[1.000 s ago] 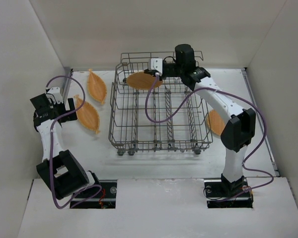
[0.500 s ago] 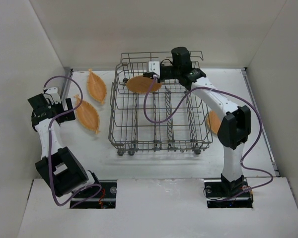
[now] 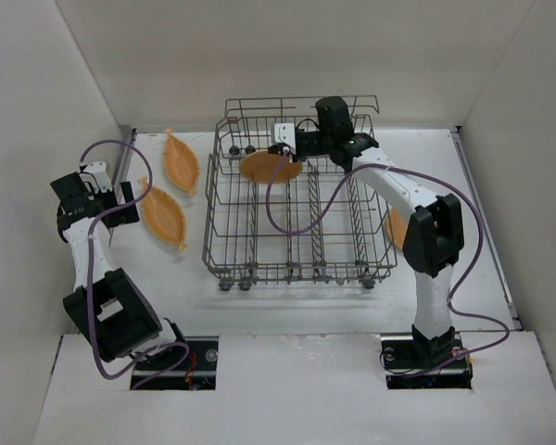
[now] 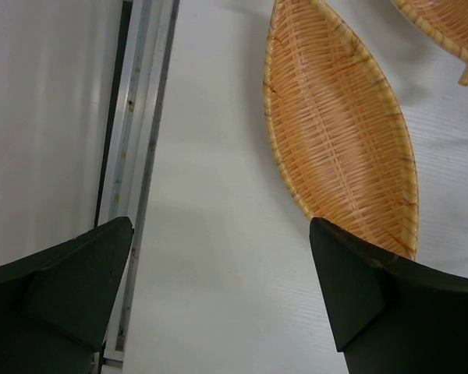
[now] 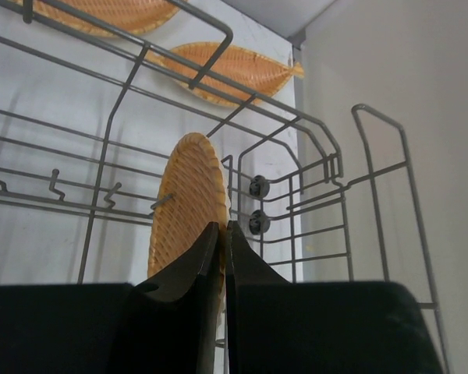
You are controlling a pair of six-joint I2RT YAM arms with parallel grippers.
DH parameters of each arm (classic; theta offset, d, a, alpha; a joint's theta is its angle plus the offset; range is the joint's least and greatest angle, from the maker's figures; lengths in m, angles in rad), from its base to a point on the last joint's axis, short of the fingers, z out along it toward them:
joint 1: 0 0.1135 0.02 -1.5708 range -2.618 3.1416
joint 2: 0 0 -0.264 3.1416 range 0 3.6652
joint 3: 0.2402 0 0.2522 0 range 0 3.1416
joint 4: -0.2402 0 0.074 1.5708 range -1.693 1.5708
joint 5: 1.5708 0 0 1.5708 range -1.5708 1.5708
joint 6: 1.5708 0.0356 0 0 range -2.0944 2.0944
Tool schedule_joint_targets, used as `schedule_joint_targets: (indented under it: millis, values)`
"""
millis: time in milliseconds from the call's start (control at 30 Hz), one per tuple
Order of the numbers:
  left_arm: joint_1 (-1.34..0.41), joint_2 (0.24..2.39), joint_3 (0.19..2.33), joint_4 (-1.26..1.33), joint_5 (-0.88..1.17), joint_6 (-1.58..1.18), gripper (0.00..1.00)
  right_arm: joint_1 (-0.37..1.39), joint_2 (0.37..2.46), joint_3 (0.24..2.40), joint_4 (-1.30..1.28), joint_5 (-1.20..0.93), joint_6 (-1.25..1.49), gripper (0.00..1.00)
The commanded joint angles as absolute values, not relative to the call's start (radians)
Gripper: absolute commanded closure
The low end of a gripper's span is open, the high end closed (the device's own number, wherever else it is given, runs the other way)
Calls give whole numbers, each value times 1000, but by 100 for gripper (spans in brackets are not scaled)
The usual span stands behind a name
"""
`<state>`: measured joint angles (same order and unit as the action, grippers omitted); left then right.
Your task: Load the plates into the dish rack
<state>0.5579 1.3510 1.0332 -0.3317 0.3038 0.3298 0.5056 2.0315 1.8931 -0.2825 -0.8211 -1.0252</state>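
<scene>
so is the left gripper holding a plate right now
No, the left gripper is open and empty; the nearest plate lies flat beside it, ungripped.

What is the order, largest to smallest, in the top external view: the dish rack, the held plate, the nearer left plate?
1. dish rack
2. nearer left plate
3. held plate, which looks smaller but is tilted and partly hidden by the right gripper, so this ranking is unsure.

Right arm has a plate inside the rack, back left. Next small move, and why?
Probably open the right gripper to let go of the plate in the dish rack, provided it is seated. The gripper is shut on the plate's rim; the plate stands on edge inside the back-left corner, and whether it rests on the wires is unclear.
</scene>
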Motion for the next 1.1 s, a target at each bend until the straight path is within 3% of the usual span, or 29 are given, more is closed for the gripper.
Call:
schedule_joint_targets:
  millis: [0, 67, 200, 400, 667, 1000, 1067]
  values:
    - [564, 1351, 1089, -324, 321, 325, 0, 513, 2042, 1887, -232, -828, -1043, 100]
    - [564, 1359, 1097, -324, 321, 325, 0, 513, 2045, 1876, -236, -819, -1043, 97]
    - [564, 1376, 1114, -324, 321, 328, 0, 513, 2045, 1862, -255, -805, -1043, 81]
    - [561, 1382, 1118, -316, 321, 325, 0, 507, 2055, 1867, -256, -761, -1035, 78]
    - [555, 1371, 1108, -307, 334, 321, 0, 492, 2105, 1916, -241, -666, -1026, 58]
    - [559, 1356, 1075, -302, 354, 324, 0, 479, 2112, 1917, -130, -519, -947, 55]
    - [558, 1355, 1071, -295, 354, 321, 0, 473, 2096, 1908, -115, -496, -937, 49]
